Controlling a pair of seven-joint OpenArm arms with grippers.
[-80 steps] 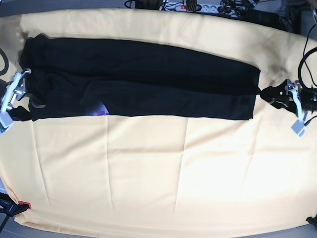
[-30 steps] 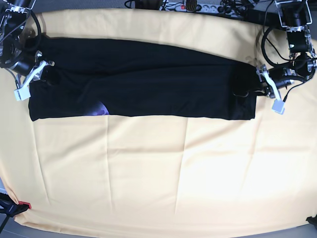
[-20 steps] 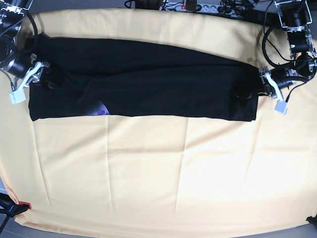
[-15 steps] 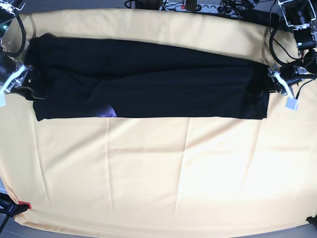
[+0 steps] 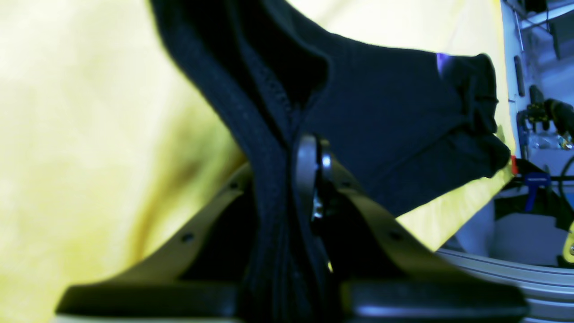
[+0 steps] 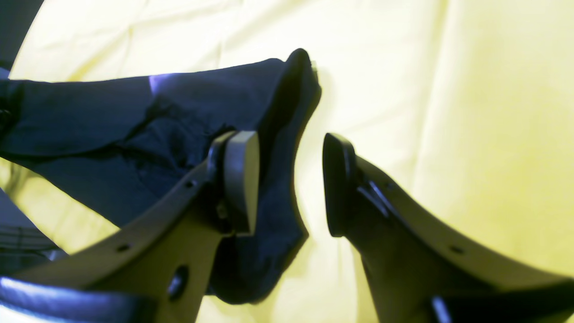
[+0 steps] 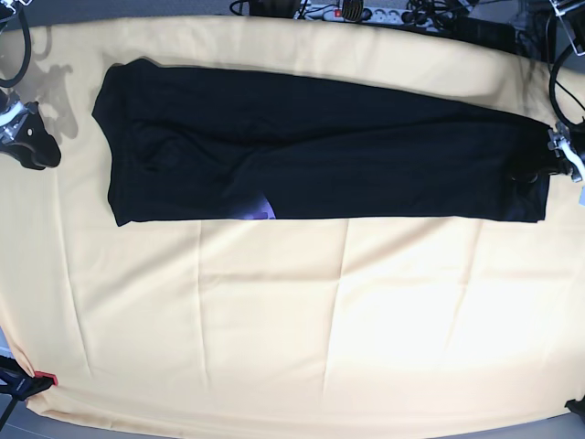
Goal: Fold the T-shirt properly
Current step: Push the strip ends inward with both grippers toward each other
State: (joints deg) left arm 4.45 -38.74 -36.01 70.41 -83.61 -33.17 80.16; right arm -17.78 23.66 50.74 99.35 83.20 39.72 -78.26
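Across the far half of the pale yellow cloth (image 7: 274, 311) lies the T-shirt (image 7: 311, 151), a long band. The left gripper (image 5: 291, 179) pinches one end; the right gripper (image 6: 291, 184) gapes empty, so pulling could drag it askew.

T-shirt (image 7: 320, 151) long black band across yellow cloth (image 7: 292, 311); left gripper (image 7: 541, 166) at end.

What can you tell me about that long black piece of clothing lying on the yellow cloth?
The T-shirt is black, soft knit fabric, folded into a long flat band across the far part of the yellow cloth. A small purple patch of print peeks out at its near edge. One end is pinched in the left gripper, which is shut on several bunched layers. The right gripper stands open beside the other end.
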